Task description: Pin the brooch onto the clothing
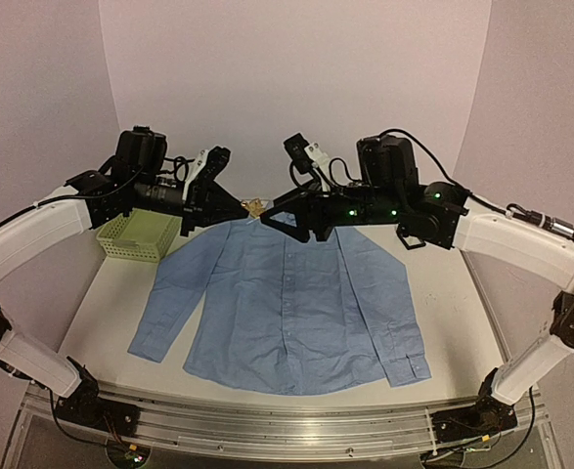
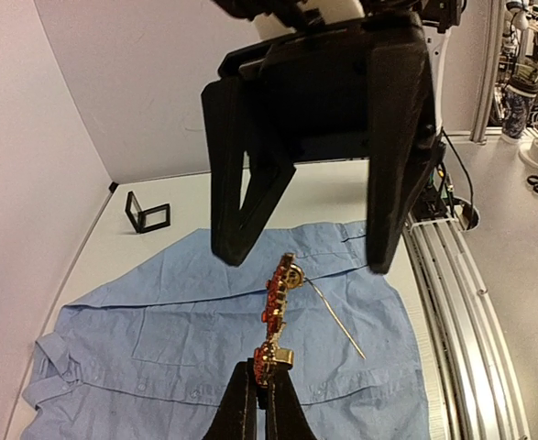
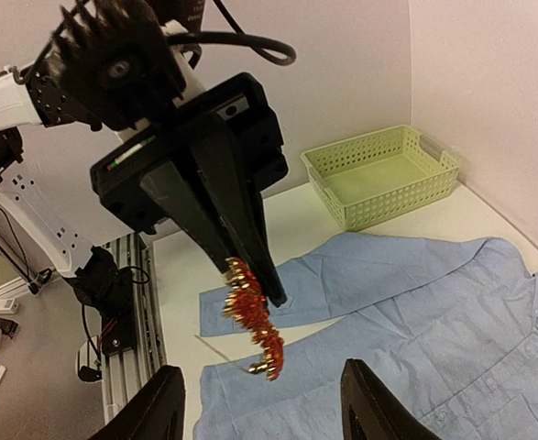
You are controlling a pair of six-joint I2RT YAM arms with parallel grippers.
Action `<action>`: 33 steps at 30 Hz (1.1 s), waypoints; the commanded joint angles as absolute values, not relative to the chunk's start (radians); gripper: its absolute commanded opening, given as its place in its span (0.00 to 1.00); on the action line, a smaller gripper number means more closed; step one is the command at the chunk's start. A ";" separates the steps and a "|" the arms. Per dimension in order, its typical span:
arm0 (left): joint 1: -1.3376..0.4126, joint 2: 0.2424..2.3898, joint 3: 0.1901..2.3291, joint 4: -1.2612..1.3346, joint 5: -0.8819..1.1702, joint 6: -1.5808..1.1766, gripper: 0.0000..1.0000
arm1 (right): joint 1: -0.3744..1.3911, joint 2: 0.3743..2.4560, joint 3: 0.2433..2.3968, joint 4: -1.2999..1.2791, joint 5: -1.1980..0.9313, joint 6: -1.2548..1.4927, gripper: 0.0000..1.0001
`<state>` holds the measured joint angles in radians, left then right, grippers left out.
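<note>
The orange-red and gold brooch (image 2: 278,312) hangs in the air above the clothing, a light blue shirt (image 1: 287,303) spread flat on the table. My left gripper (image 2: 261,371) is shut on the brooch's lower end. The thin pin needle (image 2: 337,319) stands swung out to the side. My right gripper (image 3: 264,408) is open, its two fingers either side of the brooch (image 3: 255,330) without touching it. In the top view both grippers meet over the shirt collar, with the brooch (image 1: 255,206) between them.
A pale green plastic basket (image 1: 138,237) stands at the back left, beside the shirt's sleeve. A small black square box (image 2: 148,214) lies open on the table beyond the shirt. Walls close in the back and both sides.
</note>
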<state>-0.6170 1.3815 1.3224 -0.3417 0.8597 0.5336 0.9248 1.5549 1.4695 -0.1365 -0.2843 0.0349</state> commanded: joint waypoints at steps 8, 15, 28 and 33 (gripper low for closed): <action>-0.609 1.568 1.486 -0.609 0.230 0.516 0.00 | 0.916 1.442 1.414 -0.127 0.000 0.153 0.72; -0.475 1.759 1.565 -0.758 0.241 0.350 0.00 | 0.827 1.573 1.516 -0.147 0.283 0.401 0.71; -0.424 2.173 2.000 -0.833 0.224 0.165 0.00 | 0.773 2.274 2.018 -0.156 0.413 0.470 0.59; -0.415 2.255 2.127 -0.814 0.275 0.088 0.00 | 0.727 2.486 2.192 -0.156 0.387 0.501 0.57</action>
<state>-0.4257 2.2160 2.0183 -0.7999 0.2357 0.1797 0.7737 2.4018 2.0719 -0.1633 0.3888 0.4572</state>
